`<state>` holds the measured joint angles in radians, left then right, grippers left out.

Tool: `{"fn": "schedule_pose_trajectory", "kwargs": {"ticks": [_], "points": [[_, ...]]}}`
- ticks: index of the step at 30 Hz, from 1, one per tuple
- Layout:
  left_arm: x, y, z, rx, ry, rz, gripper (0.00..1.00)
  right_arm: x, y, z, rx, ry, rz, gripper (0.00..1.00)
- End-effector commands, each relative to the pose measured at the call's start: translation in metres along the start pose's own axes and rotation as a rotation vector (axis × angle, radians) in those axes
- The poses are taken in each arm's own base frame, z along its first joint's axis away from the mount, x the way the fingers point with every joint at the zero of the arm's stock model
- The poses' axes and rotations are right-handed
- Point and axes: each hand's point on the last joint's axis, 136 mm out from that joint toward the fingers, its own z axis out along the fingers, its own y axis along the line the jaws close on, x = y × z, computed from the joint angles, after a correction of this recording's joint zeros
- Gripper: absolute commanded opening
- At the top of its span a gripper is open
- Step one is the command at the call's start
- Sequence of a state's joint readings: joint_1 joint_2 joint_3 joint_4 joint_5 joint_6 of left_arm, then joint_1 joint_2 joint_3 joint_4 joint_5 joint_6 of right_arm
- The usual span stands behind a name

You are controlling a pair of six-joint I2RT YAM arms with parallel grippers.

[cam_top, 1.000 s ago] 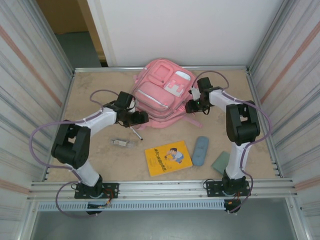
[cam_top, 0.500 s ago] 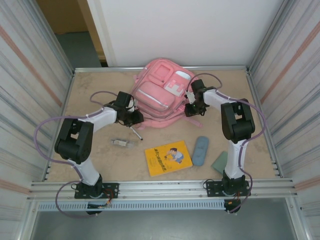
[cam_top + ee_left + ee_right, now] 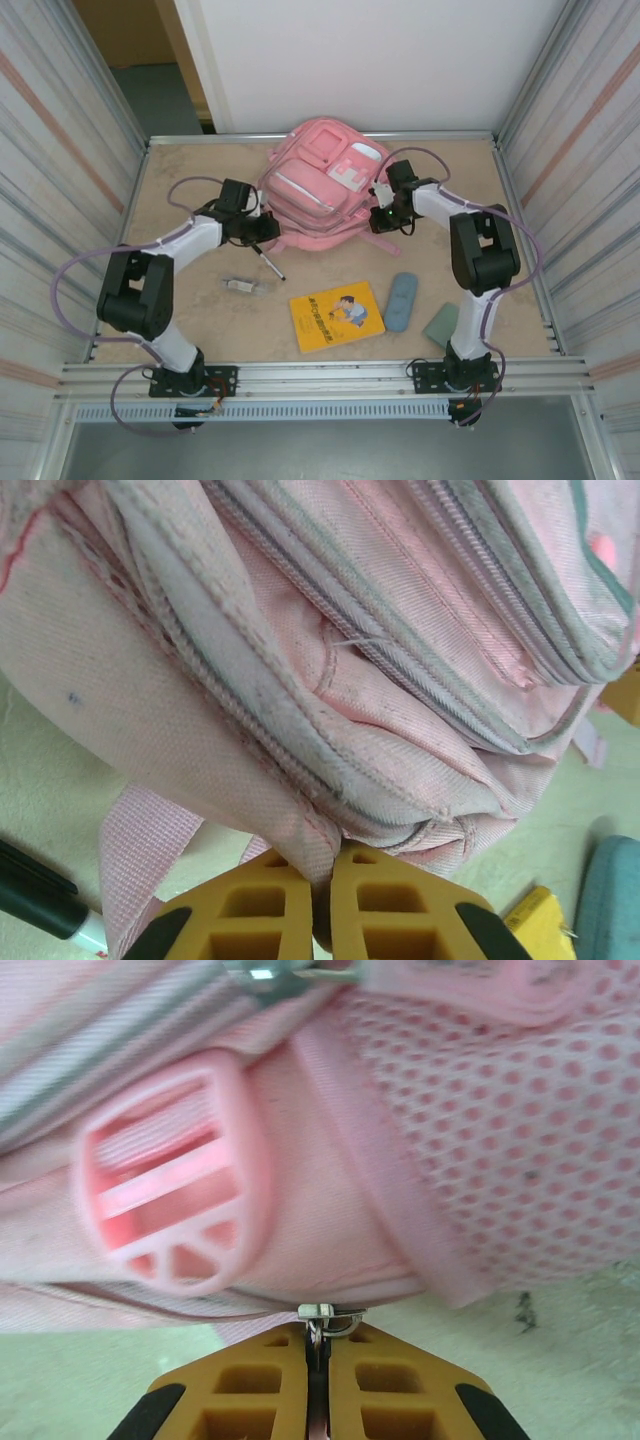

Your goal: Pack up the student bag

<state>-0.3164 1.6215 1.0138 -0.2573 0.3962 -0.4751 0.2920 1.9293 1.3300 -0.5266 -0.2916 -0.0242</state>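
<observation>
The large soft pink fabric backpack point(image 3: 318, 185) is pinched at its near-left seam by the left gripper point(image 3: 322, 865) — and at a right-side metal zip ring point(image 3: 330, 1312) by the right gripper point(image 3: 318, 1338). A black marker pen point(image 3: 272, 267) is laid just before it.

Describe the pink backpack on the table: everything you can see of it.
The large soft pink fabric backpack lies flat at the far middle of the beige table, front up, with white-trimmed pockets, grey zips, mesh padding, pink webbing straps and a pink plastic buckle. Its weave looks slightly grubby. The left tool pinches a fold at its near left corner; the right tool is shut on a small metal zip pull at its right side.
</observation>
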Motion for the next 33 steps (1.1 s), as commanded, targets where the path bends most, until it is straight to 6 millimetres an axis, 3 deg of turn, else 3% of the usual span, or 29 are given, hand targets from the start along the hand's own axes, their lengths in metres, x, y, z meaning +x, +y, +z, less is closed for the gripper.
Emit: {"fn": "schedule_pose_trajectory", "kwargs": {"ticks": [1, 7, 13, 24, 27, 33], "points": [[-0.026, -0.037, -0.027, 0.107, -0.08, 0.075, 0.0, -0.011, 0.041, -0.024, -0.124, -0.065, -0.027, 0.05], [-0.037, -0.043, -0.027, 0.125, -0.113, 0.071, 0.0, -0.007, 0.085, -0.038, -0.223, -0.066, -0.078, 0.06], [-0.034, -0.045, -0.016, 0.119, -0.124, 0.087, 0.0, -0.003, 0.131, -0.048, -0.352, -0.061, -0.098, 0.08], [-0.02, -0.044, 0.003, 0.132, -0.119, 0.071, 0.0, 0.003, 0.216, -0.036, -0.535, -0.025, -0.121, 0.12], [-0.014, -0.043, 0.011, 0.137, -0.105, 0.062, 0.0, 0.001, 0.225, -0.03, -0.545, -0.022, -0.092, 0.13], [-0.004, -0.024, 0.017, 0.079, -0.094, 0.054, 0.02, 0.004, 0.213, -0.012, -0.461, 0.013, -0.047, 0.22]]}}
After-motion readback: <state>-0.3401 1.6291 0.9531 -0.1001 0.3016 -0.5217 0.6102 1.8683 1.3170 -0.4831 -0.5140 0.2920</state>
